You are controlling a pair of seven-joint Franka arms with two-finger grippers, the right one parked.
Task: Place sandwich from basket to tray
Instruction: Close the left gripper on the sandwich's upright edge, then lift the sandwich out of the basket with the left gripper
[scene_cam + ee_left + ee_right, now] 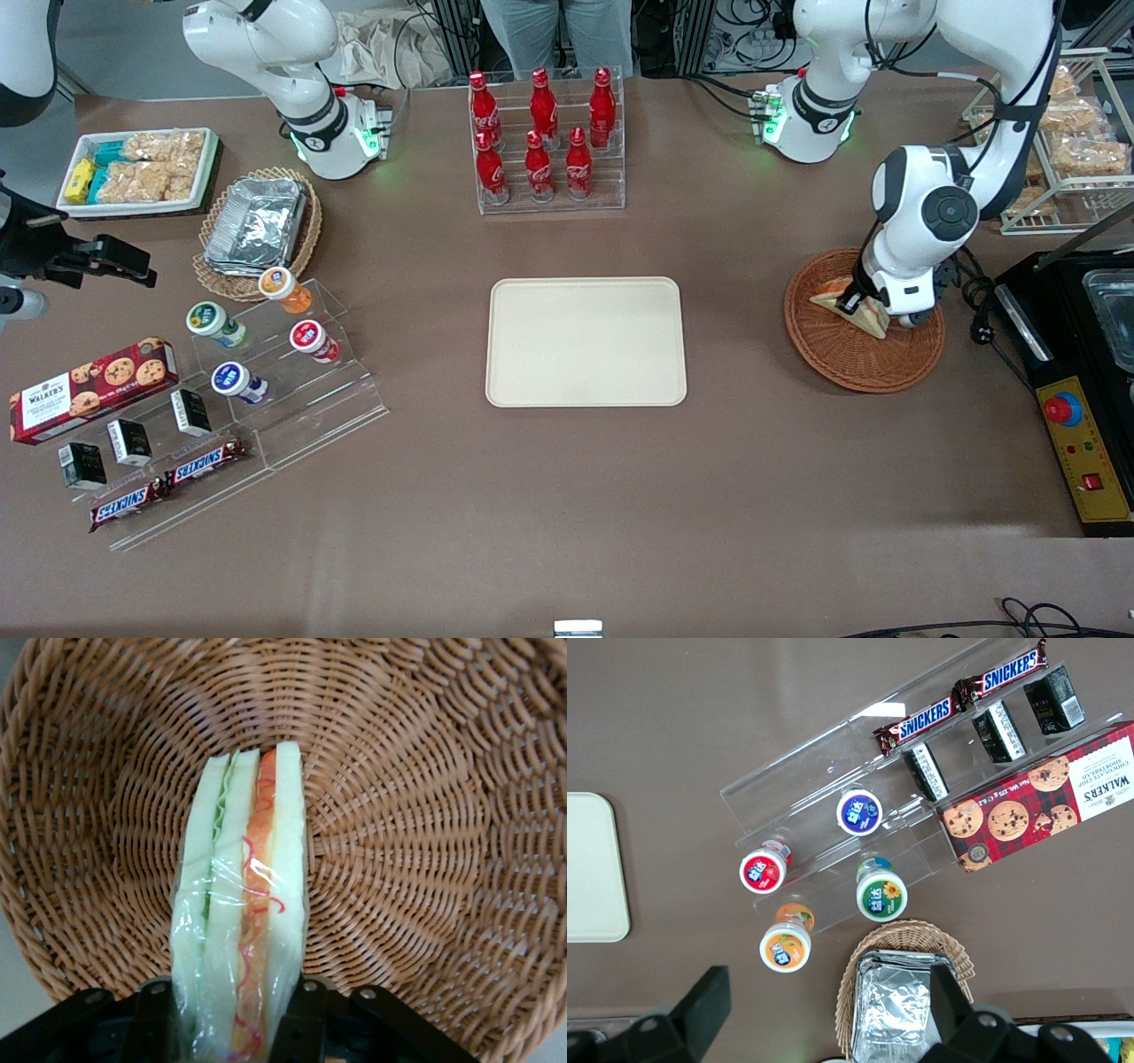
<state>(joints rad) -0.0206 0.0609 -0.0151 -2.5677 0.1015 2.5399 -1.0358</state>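
While my pincer (858, 303) sits down inside the round reddish-brown woven wicker basket (842, 359) at the right of the front frame, its two black fingers (301, 1019) are clamped on the plastic-wrapped triangular white-bread sandwich with orange and green filling (244, 904). Standing on edge, the sandwich has its layers facing my wrist camera, one end between my fingers and the other end reaching toward the middle of the basket floor. Centre of the front frame, the big flat cream-beige rectangular plastic tray (586, 341) lies on the brown table (567, 496), well apart from the basket.
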